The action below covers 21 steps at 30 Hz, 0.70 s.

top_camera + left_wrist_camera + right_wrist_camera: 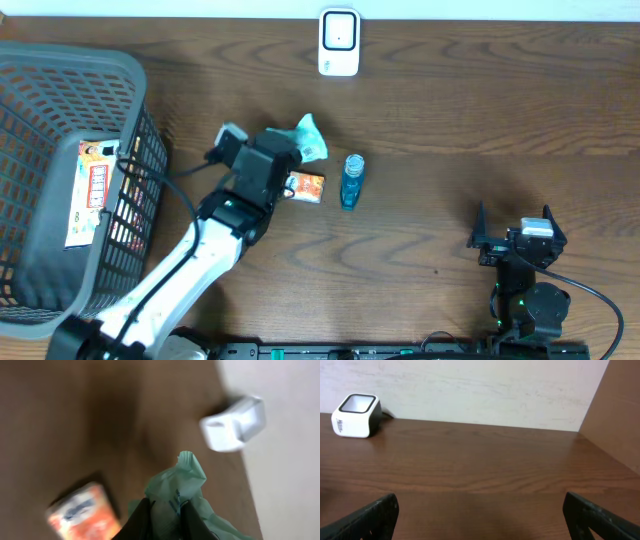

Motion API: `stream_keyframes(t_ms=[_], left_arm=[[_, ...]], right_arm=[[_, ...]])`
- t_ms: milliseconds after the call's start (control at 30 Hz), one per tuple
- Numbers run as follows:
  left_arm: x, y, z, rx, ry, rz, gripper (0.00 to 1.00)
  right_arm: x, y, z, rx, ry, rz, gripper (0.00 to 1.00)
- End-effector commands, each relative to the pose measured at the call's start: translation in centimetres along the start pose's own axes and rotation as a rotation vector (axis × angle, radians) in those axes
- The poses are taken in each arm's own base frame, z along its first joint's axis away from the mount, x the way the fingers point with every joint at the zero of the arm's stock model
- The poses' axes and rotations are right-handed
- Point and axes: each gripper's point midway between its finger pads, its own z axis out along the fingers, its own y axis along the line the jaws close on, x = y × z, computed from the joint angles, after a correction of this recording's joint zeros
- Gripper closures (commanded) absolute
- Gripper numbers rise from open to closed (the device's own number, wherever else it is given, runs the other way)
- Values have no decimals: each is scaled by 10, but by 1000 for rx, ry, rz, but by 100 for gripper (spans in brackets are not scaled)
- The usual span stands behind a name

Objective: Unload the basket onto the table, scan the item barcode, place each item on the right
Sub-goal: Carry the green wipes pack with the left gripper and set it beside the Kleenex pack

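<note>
Pinching a crumpled pale-green plastic packet between its black fingers, the left gripper is holding it with jaws drawn narrow, just left of the overhead frame's centre. The packet is hanging clear of the brown wooden table. The packet's barcode is not showing in any view.

A white box-shaped barcode scanner is sitting at the top centre of the overhead frame, well apart from the packet. It is appearing blurred in the upper right of the left wrist view. A small orange carton is lying just below the packet, and a clear blue plastic bottle is lying just to the carton's right.

A grey plastic mesh basket is filling the left edge, with a white and red printed box lying inside it.

The right gripper is resting in the lower right, its jaws spread wide and holding nothing.
</note>
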Motion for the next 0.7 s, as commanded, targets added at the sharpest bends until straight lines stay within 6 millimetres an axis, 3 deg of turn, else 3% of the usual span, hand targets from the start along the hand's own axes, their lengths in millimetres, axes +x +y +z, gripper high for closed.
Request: stream_keyframes(t_ms=[0,200,467,667], left_arm=[[6,17,16,-91,-6,-247,93],[2,53,39,-212,-50,-308,93],[-42,90,36,-339,-183,-385,93],[-33,102,40,-388,-165,-366,93]], right_arm=[[1,-2,0,11,2,-11,1],[1,-2,0,11,2,-10,1],[1,-2,0,11,2,-11,1],[1,-2,0,11,2,-10,1]])
